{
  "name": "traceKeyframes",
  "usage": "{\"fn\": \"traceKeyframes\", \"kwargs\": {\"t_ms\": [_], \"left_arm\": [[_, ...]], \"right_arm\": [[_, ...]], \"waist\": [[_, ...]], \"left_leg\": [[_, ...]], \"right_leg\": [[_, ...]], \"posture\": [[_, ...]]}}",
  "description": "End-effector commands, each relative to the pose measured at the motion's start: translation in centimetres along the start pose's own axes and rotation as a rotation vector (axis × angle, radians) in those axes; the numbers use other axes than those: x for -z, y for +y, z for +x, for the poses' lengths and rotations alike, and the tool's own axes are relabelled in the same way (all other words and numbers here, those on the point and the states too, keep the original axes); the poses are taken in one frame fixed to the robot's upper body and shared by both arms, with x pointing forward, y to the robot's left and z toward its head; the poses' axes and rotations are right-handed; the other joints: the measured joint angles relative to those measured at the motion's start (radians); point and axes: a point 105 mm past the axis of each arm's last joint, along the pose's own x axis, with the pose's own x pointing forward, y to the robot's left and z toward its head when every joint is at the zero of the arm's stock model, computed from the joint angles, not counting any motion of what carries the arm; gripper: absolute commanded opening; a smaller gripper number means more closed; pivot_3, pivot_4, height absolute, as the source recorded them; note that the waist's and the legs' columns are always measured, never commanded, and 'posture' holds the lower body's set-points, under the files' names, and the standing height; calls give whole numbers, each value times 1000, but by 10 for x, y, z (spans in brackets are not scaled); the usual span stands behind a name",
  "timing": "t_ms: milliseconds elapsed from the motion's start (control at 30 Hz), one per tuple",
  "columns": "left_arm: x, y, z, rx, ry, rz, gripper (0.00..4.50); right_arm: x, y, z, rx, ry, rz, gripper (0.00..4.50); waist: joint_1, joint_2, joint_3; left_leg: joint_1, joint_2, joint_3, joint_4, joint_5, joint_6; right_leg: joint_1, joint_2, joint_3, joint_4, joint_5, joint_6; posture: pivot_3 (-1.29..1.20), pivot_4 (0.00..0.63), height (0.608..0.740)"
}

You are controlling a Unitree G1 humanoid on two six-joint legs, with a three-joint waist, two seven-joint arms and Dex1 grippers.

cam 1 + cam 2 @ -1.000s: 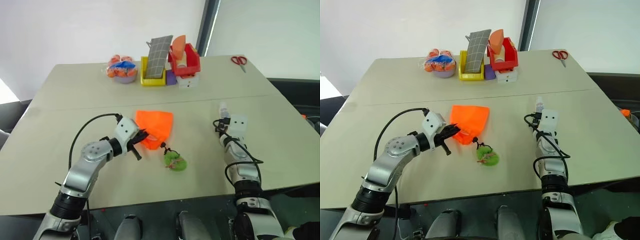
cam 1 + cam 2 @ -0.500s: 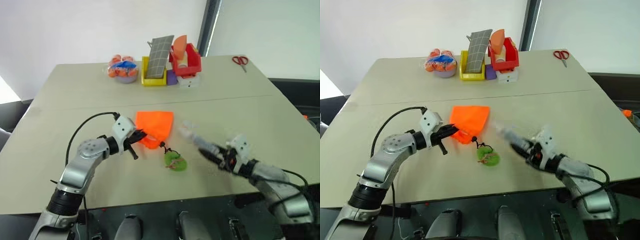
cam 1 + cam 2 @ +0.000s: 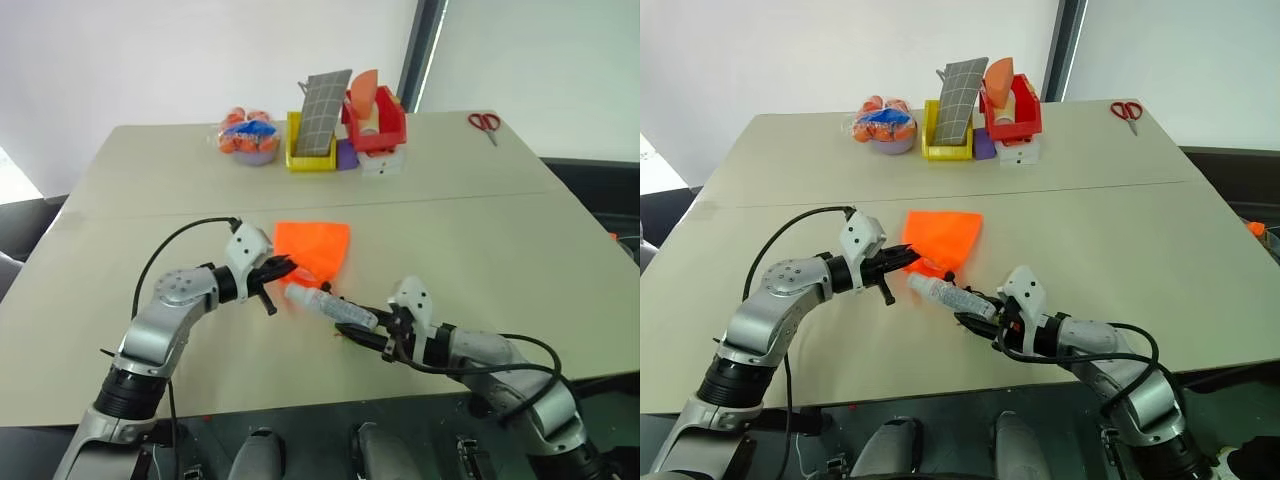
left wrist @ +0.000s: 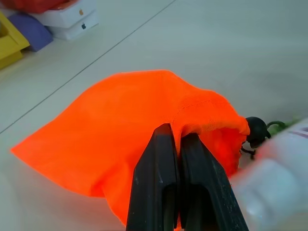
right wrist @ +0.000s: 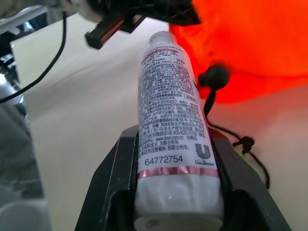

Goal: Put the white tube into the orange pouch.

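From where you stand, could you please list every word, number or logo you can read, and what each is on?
"64772754": printed near the base of the white tube, held in the right gripper.
Unilever "U" logo: beside that number on the tube.
"www.dove.com.cn" and "400-820-3158": only just legible in the tube's fine print; the rest is too small.
Apple logo: white box.

Pouch (image 3: 315,244): bright orange, black cord bead. Tube (image 5: 171,130): white w/ dense dark print, pink band near base (blurred elsewhere). Gripper fingers (image 4: 166,192): black. Table (image 3: 480,230): beige. Bins: yellow (image 3: 300,150), red (image 3: 385,125). Scissors (image 3: 483,122): red handles.
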Motion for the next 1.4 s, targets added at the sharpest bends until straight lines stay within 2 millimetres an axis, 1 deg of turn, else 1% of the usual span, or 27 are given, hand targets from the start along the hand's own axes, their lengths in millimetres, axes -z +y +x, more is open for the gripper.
{"fn": "traceKeyframes", "kwargs": {"t_ms": [33,200,300,400,500,600,700,800,967,1133,1233,1333,1400], "left_arm": [[-18,-6,-2,34,-49,33,0],[-18,-13,-3,79,-40,22,0],[-20,-21,-1,116,-39,16,0],[-23,-26,3,126,-40,11,0],[-26,-36,8,152,-47,0,0],[-31,-51,13,198,-64,1,0],[-33,-58,16,214,-72,-3,0],[-32,-62,18,224,-70,-1,0],[-32,-65,17,240,-64,4,0],[-31,-64,14,254,-59,12,0],[-31,-63,12,245,-57,19,0],[-30,-59,10,223,-51,19,0],[-28,-56,7,207,-47,16,0]], "right_arm": [[-8,-11,-1,82,-32,-39,1089],[-13,-23,-3,159,-58,-41,1089],[-18,-30,-1,210,-74,-37,1089],[-23,-30,3,218,-94,-34,1089],[-26,-25,12,208,-100,-37,1089],[-22,-28,24,225,-61,-38,1089],[-19,-25,35,194,-27,-72,1089],[-16,-22,44,150,10,-117,1089],[-21,-20,62,79,49,-218,1089],[-28,-25,81,57,84,-279,1089],[-28,-27,82,56,104,-319,1089],[-28,-24,73,7,99,-307,1089],[-26,-20,65,-28,103,-304,2129]], "waist": [[0,0,0],[-1,0,0],[-4,0,0],[-3,0,0],[-3,0,0],[-4,0,0],[-4,0,0],[-4,0,0],[-6,0,0],[-8,0,0],[-7,1,0],[-8,1,0],[-7,1,0]], "left_leg": [[0,0,0,0,0,0],[0,0,0,1,0,0],[1,0,0,1,0,0],[0,0,0,1,0,0],[0,0,0,1,0,0],[0,0,0,1,0,0],[1,0,0,1,0,0],[1,0,0,1,0,0],[1,0,0,1,0,0],[1,0,0,1,0,0],[2,0,-1,1,0,0],[1,0,-1,1,0,0],[1,0,-1,1,0,0]], "right_leg": [[0,0,0,0,0,0],[0,0,0,0,0,0],[0,0,0,1,0,0],[0,0,0,1,0,0],[0,0,0,1,0,0],[0,0,0,1,0,0],[0,0,0,1,0,0],[0,0,0,1,0,0],[0,0,0,2,0,0],[0,0,0,2,0,0],[0,1,0,3,0,0],[0,1,0,3,0,0],[0,1,0,3,0,0]], "posture": [[0,150,740],[0,150,740],[0,150,740],[0,150,740],[0,150,740],[0,150,740],[0,150,740],[0,150,740],[0,150,740],[0,150,740],[0,150,740],[0,150,740],[0,150,740]]}}
